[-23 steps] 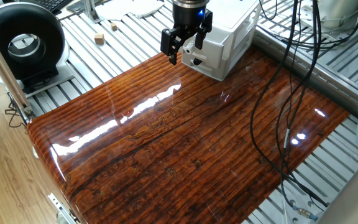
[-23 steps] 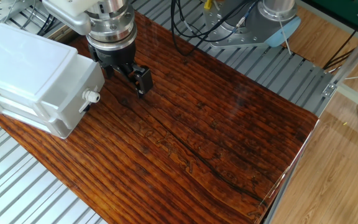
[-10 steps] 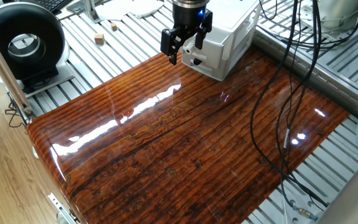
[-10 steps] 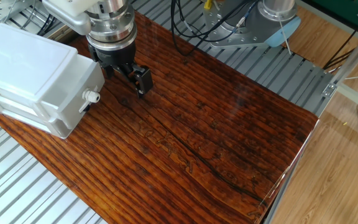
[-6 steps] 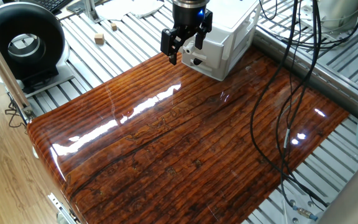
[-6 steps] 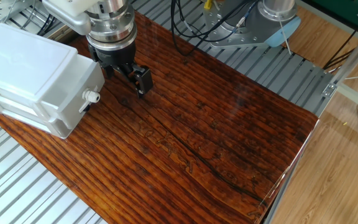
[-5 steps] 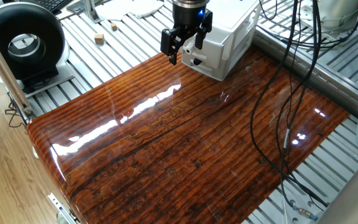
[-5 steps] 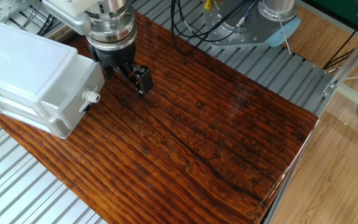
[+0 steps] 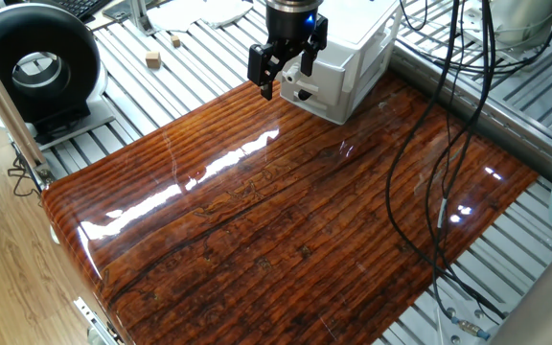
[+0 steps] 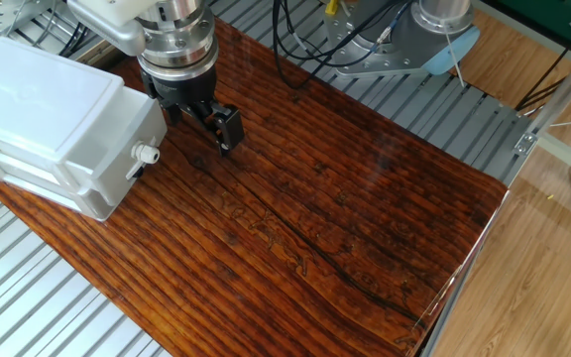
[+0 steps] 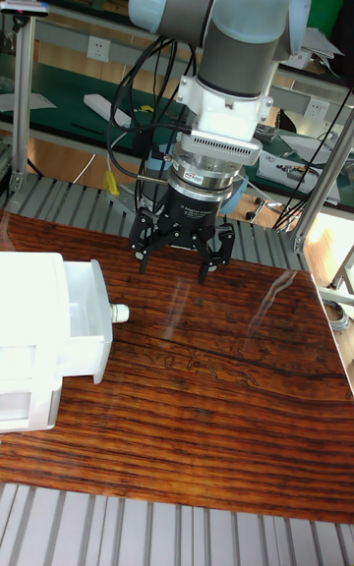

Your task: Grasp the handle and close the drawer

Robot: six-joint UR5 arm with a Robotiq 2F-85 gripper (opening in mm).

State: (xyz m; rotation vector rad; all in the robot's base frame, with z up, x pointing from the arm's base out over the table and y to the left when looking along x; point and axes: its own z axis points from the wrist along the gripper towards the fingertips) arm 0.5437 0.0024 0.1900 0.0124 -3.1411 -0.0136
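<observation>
The white cabinet (image 10: 48, 119) stands at the table's corner. Its upper drawer (image 11: 87, 316) is pulled out partway, with the white handle (image 11: 120, 312) (image 10: 148, 154) on its front. A black knob (image 10: 135, 171) sits just below, on the other drawer. My gripper (image 11: 177, 254) (image 10: 202, 123) (image 9: 286, 72) hangs open well above the wooden tabletop, beside and a little past the handle. It touches neither the handle nor the drawer, and nothing is between its black fingers (image 10: 228, 129). In one fixed view a finger covers a small part of the drawer front.
A black round device (image 9: 36, 62) and a small wooden block (image 9: 153, 59) lie on the metal slats beyond the glossy wooden board (image 9: 286, 220). Black cables (image 9: 444, 144) hang over the board's right side. The arm's base (image 10: 444, 30) stands at the far edge.
</observation>
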